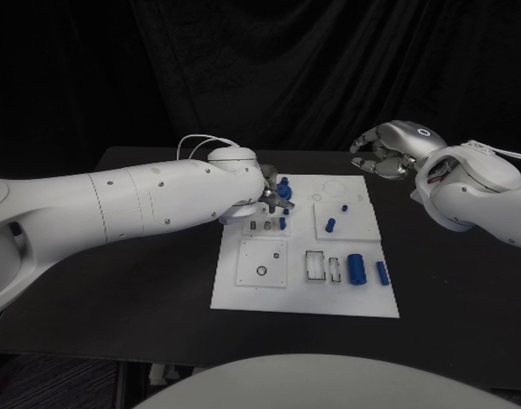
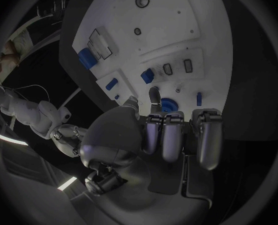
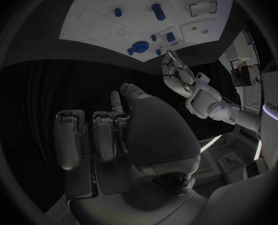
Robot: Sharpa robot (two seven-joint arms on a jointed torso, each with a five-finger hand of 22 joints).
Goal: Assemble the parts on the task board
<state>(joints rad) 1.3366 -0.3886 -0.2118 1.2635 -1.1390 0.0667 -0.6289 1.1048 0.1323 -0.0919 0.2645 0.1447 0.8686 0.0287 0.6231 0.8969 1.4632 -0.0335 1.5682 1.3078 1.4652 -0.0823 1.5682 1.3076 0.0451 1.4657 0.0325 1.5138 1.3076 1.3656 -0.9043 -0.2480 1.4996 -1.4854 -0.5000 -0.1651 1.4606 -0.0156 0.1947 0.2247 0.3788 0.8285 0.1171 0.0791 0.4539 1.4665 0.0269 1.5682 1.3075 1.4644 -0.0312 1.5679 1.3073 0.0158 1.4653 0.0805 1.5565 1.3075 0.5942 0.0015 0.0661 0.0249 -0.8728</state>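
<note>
The white task board lies mid-table. My left hand hovers over its far left corner, fingers curled in on nothing. Its thumb tip is in the air, clear of a round blue part standing in the board; that part is beside the hand. My right hand hangs raised beyond the board's far right corner, its fingers curled with nothing in them. A blue cylinder and a smaller blue piece lie near the right edge. Small blue pegs stand further back.
Two empty rectangular slots and a ring-shaped hole mark the board's near half. The black table runs wide on both sides of the board. My left hand reaches to the board's edge.
</note>
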